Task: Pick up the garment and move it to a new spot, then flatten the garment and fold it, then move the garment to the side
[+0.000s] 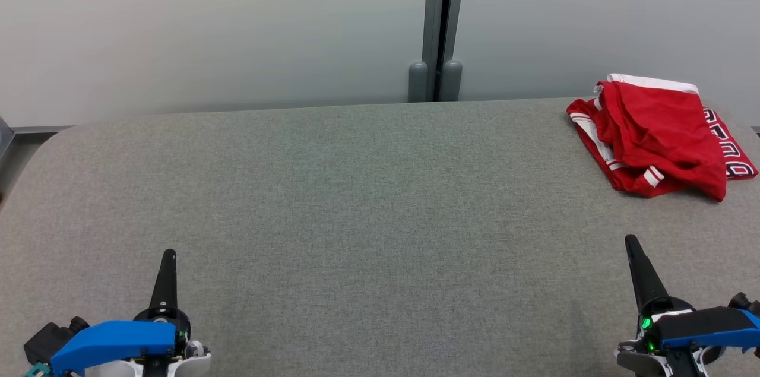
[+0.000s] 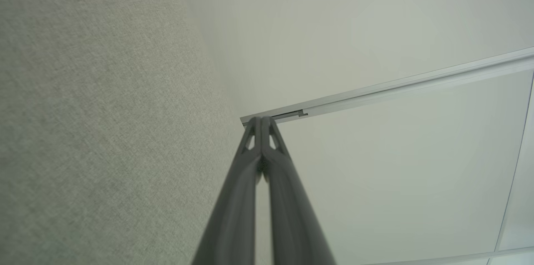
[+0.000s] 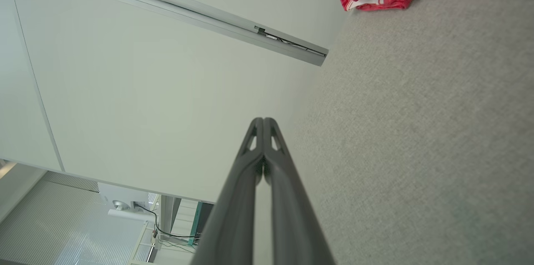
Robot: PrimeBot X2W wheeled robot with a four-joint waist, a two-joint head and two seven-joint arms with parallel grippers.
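Nearest the camera, the left gripper [image 1: 168, 258], two long dark fingers on a blue-and-white wrist housing, sat at the lower left of the head view. Its fingers were pressed together into a single spike pointing away from the robot. The left wrist view showed the same, the two tips meeting with nothing between them. At the lower right the right gripper [image 1: 632, 244], on a black-and-blue housing with small green lights, was likewise closed tight on nothing, its fingers leaning slightly toward the left. Both hung over the near edge of the wide grey woven-fabric tabletop [image 1: 356, 199], whose far corners were rounded.

Farther off, at the far right corner of that surface, lay the red garment with white striped trim and dark lettering [image 1: 659, 133], folded into an uneven packet, well apart from both grippers and nearer the right one. Behind the table rose a pale matt wall, split by a vertical grey metal post [image 1: 438, 27].
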